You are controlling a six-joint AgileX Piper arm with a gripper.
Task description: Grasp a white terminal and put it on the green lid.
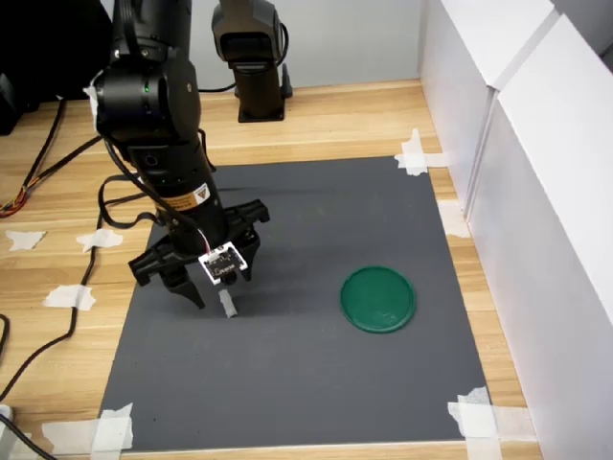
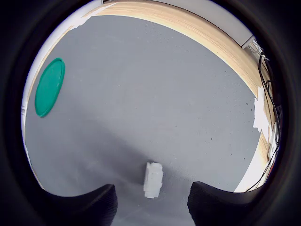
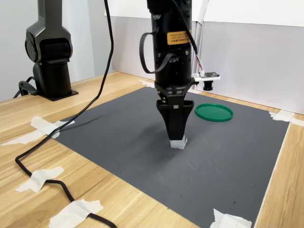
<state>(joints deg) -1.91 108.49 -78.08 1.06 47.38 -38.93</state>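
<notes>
Hand [image 1: 213,292] open astride white terminal [image 1: 228,305]; arm label [image 3: 179,37] unreadable

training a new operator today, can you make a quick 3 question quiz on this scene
1. True or false: the white terminal already lies on the green lid.
2. Where is the tool? A) above the lid B) low over the terminal, fingers either side C) off the mat
3. Fill in: the terminal rests on the dark grey ____.

Key: 1 false; 2 B; 3 mat
</notes>
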